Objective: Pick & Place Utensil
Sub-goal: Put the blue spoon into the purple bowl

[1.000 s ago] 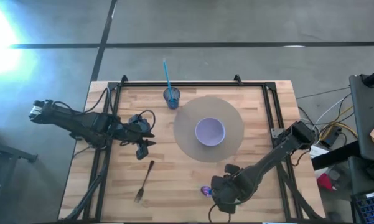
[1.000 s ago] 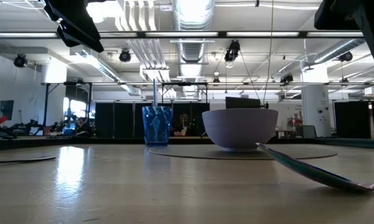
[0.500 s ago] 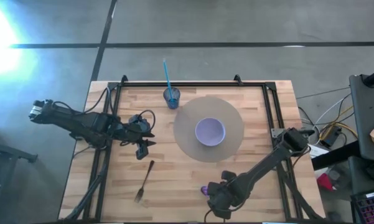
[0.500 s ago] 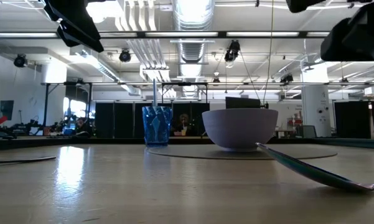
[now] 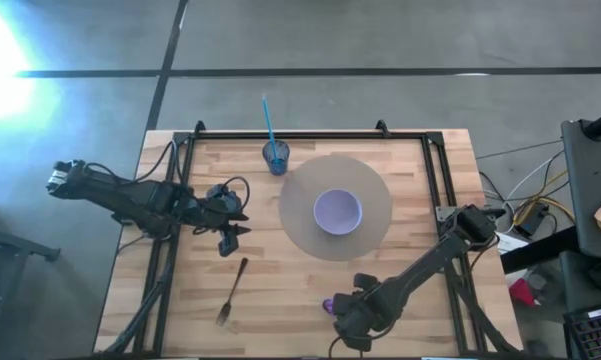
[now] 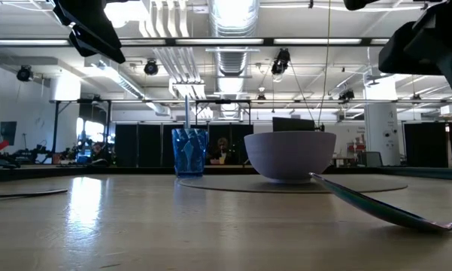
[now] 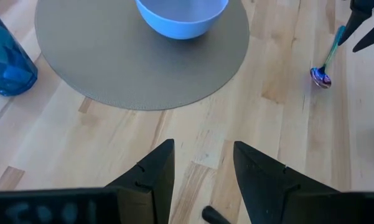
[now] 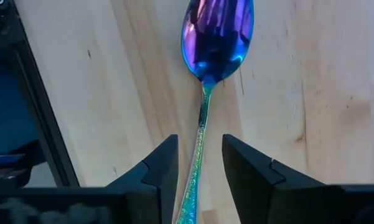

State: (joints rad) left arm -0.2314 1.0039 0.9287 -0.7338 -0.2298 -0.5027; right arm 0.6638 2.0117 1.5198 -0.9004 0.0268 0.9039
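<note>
your right gripper [image 8: 198,171] hangs over the iridescent spoon [image 8: 213,68] at the table's near edge, at about 6 o'clock from the bowl [image 5: 337,211]. its fingers [image 8: 163,168] are parted narrowly, one on each side of the spoon's handle and not closed on it; the spoon lies flat on the wooden table [image 5: 280,290] with its bowl end pointing away from the gripper. in the high view only the spoon's purple tip [image 5: 329,304] shows beside the arm.

your left gripper [image 7: 202,168] waits above the table's left half, at about 9 o'clock from the round grey mat [image 5: 300,225], its fingers moderately open and holding nothing. the fork [image 5: 232,290] lies on the wood at about 6 o'clock from that gripper, near it but apart.

the lavender bowl sits in the middle of the mat. the blue tumbler [image 5: 275,156] with a blue straw [image 5: 267,117] stands just off the mat's rim at about 11 o'clock from the bowl.
</note>
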